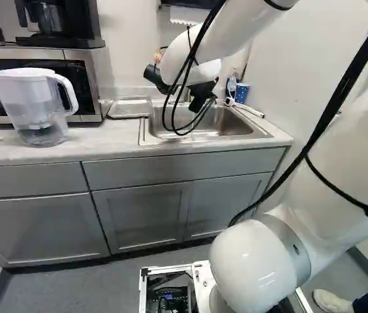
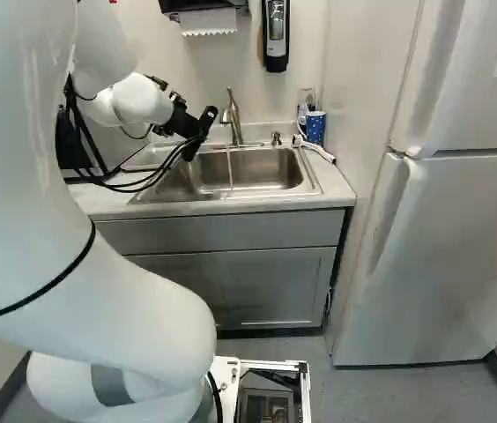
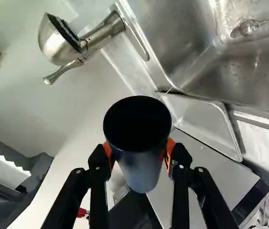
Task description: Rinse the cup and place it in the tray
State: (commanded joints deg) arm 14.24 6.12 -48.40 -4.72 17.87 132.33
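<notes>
My gripper (image 2: pixel 181 120) hangs over the left part of the sink (image 2: pixel 262 170) in the right base view, with the dark cup (image 2: pixel 200 132) at its tip. In the wrist view the gripper (image 3: pixel 138 150) has its orange pads against both sides of the cup (image 3: pixel 141 167), whose dark round end faces away from the fingers. The metal tray (image 3: pixel 206 119) lies beside the basin, past the cup; in the left base view this tray (image 1: pixel 130 107) sits left of the sink. A steel faucet (image 2: pixel 233 119) stands behind the basin. The cup's inside is too dark to make out.
A water pitcher (image 1: pixel 35 107) stands on the counter before a microwave (image 1: pixel 79 75). At the sink's far corner are a blue dotted cup (image 2: pixel 315 128) and a white hose (image 2: pixel 316 150). A fridge (image 2: pixel 451 229) stands to the right. A spoon-like object (image 3: pixel 245 28) lies in the basin.
</notes>
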